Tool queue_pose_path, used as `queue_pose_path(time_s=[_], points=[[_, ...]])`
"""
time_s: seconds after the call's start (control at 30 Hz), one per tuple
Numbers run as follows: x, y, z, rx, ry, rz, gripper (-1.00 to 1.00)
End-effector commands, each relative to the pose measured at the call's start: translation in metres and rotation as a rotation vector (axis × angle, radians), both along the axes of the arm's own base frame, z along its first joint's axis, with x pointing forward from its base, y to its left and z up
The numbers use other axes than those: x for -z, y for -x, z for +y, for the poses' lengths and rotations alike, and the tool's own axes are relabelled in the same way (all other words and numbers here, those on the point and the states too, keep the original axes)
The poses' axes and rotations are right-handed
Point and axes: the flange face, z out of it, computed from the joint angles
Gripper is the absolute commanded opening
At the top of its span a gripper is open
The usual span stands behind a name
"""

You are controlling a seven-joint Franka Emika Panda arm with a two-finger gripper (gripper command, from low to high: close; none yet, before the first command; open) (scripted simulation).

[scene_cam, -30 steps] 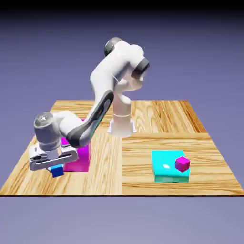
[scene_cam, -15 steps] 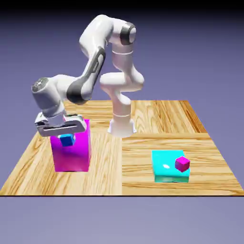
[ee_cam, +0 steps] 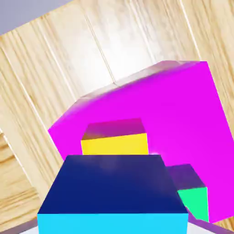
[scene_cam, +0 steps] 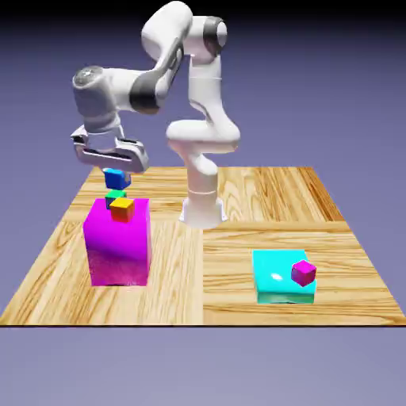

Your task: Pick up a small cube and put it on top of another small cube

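Observation:
My gripper (scene_cam: 116, 173) is shut on the small blue cube (scene_cam: 116, 179), which hangs just above the top of the big magenta block (scene_cam: 119, 246). The tiny green cube (scene_cam: 115, 194) sits on that block's top, directly under the blue cube in the exterior view and partly hidden by a small orange cube (scene_cam: 121, 208) in front of it. In the hand view the blue cube (ee_cam: 112, 194) fills the bottom edge and hides my fingertips. Beyond it are the orange cube (ee_cam: 114, 139), and the green cube (ee_cam: 194, 196) to the right, both on the magenta block (ee_cam: 178, 105).
A flat cyan slab (scene_cam: 277, 277) lies on the wooden table (scene_cam: 262, 198) at the exterior view's right, with a small magenta cube (scene_cam: 304, 273) on its corner. The robot's base (scene_cam: 202, 210) stands behind, near the table's middle.
The arm has lifted the blue cube from low on the table in front of the magenta block, up past its front face, to above the block's top, over the green cube.

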Motion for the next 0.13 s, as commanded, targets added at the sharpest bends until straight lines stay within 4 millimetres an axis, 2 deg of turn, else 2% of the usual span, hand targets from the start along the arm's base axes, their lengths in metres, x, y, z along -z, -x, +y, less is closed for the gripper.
queue_pose_path(time_s=[0.0,0.03,0.07,0.1], points=[[0.004,0.001,0.000,-0.001,0.002,0.001,-1.00],[0.004,0.001,0.000,-0.001,0.002,0.001,1.00],[0.004,0.001,0.000,-0.001,0.002,0.001,1.00],[-0.011,-0.002,-0.001,-0.001,0.003,0.001,1.00]])
